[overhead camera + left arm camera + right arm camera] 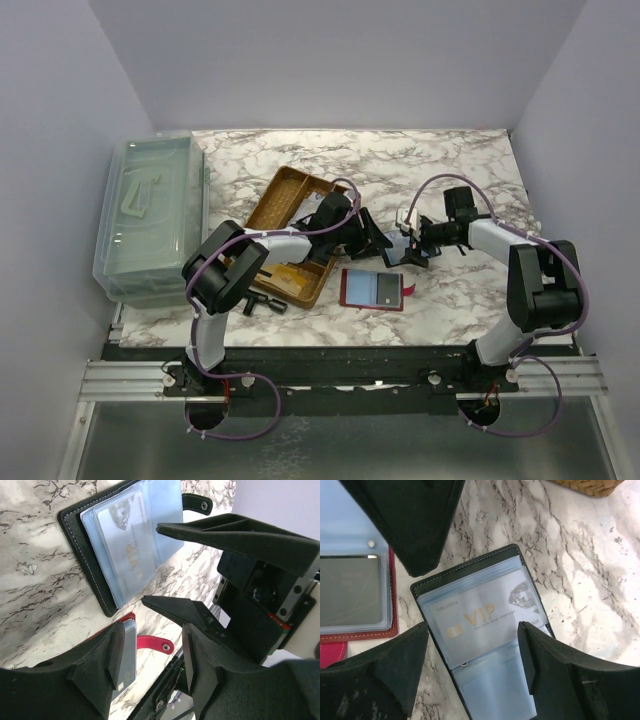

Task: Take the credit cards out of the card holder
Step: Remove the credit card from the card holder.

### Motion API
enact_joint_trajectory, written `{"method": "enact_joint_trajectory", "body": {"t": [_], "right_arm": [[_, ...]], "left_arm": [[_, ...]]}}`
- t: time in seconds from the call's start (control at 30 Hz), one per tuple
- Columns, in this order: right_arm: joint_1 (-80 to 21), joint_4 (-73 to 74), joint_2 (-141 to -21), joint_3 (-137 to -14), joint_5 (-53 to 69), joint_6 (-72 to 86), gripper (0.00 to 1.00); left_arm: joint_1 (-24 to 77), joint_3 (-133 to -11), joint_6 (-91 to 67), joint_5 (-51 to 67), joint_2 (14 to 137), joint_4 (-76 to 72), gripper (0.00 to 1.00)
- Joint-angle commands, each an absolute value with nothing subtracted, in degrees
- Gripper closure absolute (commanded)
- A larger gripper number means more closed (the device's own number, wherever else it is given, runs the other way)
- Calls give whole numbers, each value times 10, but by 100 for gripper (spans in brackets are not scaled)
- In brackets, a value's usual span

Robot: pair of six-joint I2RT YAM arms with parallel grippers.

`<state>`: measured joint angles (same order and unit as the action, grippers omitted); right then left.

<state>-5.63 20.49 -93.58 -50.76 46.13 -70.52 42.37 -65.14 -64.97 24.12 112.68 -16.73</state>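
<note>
A black card holder lies open on the marble. A silver VIP credit card sits in its clear sleeve. My right gripper hovers just above it, open, one finger on each side of the sleeves. My left gripper is open beside it with nothing between its fingers, close to the right gripper. A red card holder lies open nearer the arms, with a grey card in its sleeve and its red strap spread on the marble.
A wicker tray with flat items stands left of the grippers, and its corner shows in the right wrist view. A clear lidded plastic box fills the left edge. A small black tool lies by the tray's near end.
</note>
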Motion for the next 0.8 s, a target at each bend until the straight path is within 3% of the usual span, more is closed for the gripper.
{"method": "enact_joint_trajectory", "body": {"t": [0.0,0.77], "right_arm": [[-57,182,-934,-495,431,-692,21],[-57,141,-953,-477,412,-631,19]], "left_arm": [[421,-663,-659,247,1135,-187,45],[421,-702,-670,241,1178,-174,44]]}}
